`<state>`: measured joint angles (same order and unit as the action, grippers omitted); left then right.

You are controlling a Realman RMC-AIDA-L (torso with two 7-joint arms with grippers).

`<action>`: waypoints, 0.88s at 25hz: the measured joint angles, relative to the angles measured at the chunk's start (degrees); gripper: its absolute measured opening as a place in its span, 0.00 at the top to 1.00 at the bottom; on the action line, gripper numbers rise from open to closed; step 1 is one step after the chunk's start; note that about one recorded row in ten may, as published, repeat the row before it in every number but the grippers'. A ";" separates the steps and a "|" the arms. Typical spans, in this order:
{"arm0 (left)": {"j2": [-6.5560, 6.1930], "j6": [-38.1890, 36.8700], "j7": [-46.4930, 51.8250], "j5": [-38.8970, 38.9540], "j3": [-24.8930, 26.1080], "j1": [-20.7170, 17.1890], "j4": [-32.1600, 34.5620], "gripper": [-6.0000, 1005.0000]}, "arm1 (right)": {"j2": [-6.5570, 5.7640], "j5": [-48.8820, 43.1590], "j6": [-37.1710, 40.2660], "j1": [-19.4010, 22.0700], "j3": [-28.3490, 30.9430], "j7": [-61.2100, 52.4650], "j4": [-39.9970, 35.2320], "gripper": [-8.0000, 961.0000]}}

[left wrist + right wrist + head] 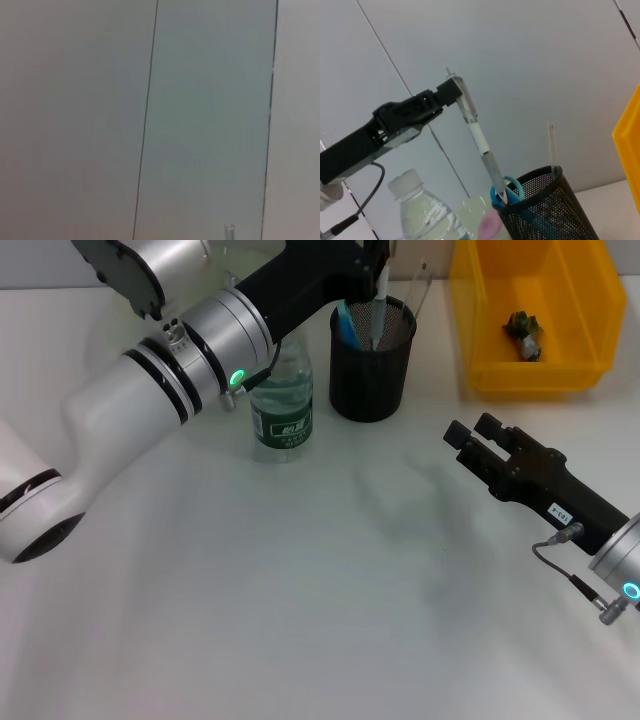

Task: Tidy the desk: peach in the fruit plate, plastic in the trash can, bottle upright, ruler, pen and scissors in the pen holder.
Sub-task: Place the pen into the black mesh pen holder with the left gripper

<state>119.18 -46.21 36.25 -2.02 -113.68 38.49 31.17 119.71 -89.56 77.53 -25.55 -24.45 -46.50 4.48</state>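
Pen holder is sitting far on the worktop, right of the upright bottle. I'm lowering the pen, tip already inside, left tool clamped on it; next I'm releasing. Right tool is idling open, near right.

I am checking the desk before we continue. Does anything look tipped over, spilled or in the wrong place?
Nothing stands out. The bottle stands upright, the pen holder is upright with the scissors inside, and the left gripper holds the pen with its tip inside the holder. The plastic lies in the yellow bin.
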 joint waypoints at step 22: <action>0.00 0.67 -0.05 1.85 -0.41 0.04 -0.20 0.77 | 0.00 0.00 0.53 0.46 -0.16 0.00 0.09 0.37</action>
<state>119.18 -45.54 36.21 -0.17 -114.09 38.53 30.96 119.71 -89.56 78.06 -25.09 -24.61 -46.50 4.57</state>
